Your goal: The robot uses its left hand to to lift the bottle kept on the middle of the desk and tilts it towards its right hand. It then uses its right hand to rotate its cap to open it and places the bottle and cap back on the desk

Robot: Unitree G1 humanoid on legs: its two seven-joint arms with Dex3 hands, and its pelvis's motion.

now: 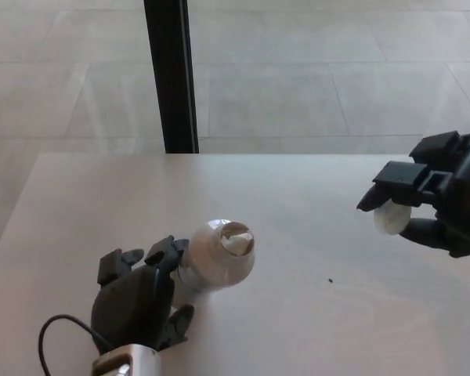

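Observation:
The white bottle (216,252) stands near the desk's front middle with its mouth uncovered and facing up toward the camera. My left hand (137,298) is shut on the bottle's lower body from the left. Far to the right, my right hand (439,204) holds the white cap (392,218) between thumb and fingers, well above the desk surface and well apart from the bottle.
The pale desk (298,196) fills the lower picture, its far edge meeting a tiled floor. A black post (170,74) rises behind the desk's far edge. A black cable (59,333) loops by my left wrist. A small dark speck (330,280) lies on the desk.

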